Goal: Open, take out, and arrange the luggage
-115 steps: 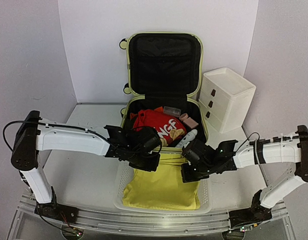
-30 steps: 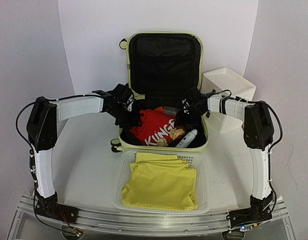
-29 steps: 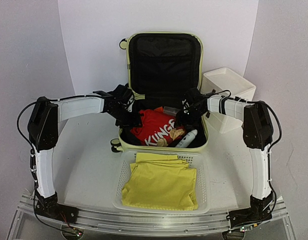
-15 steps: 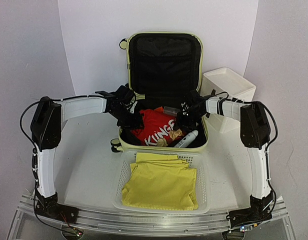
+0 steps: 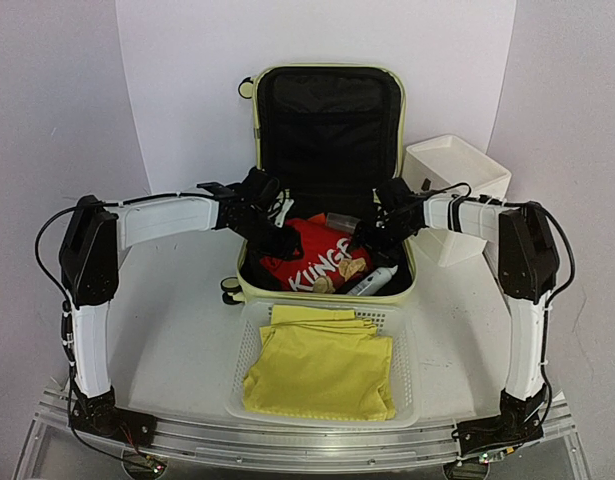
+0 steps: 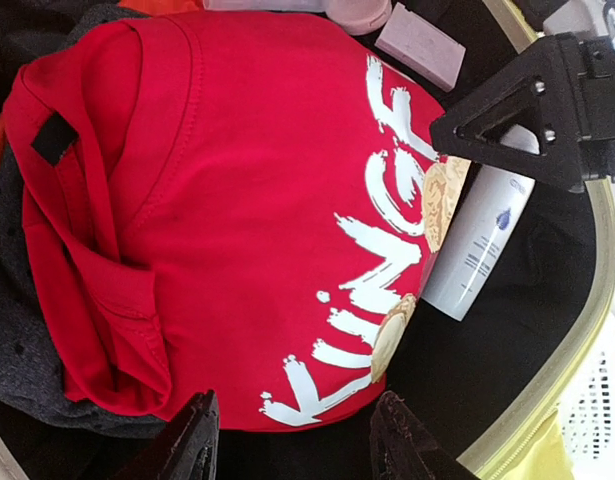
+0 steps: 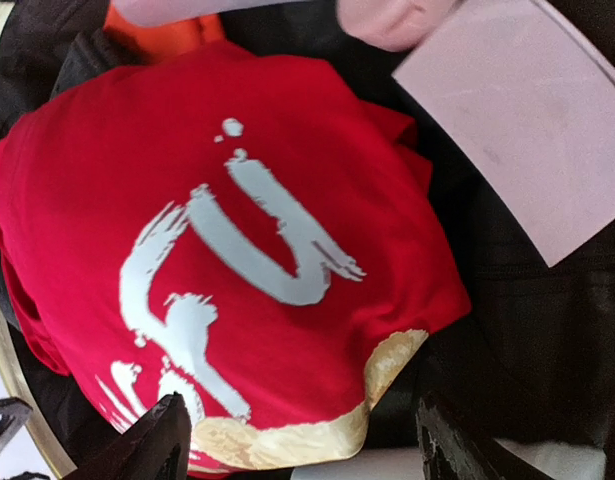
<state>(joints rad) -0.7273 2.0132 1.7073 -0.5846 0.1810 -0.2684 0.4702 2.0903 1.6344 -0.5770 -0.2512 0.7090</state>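
Observation:
The luggage lies open at the back of the table, its black-lined lid standing upright. A folded red shirt with white lettering lies on top of its contents. My left gripper hovers over the shirt's left side. In the left wrist view the left gripper is open above the red shirt, with nothing between its fingers. My right gripper is over the shirt's right edge. The right wrist view shows the right gripper open wide above the red shirt.
A white tube and a pink block lie in the case beside the shirt, on the black lining. A white mesh basket holding yellow cloth sits in front. A white drawer box stands at right.
My right gripper has opened wider over the shirt's right edge. My left gripper has moved back, farther over the shirt. The shirt lies as before.

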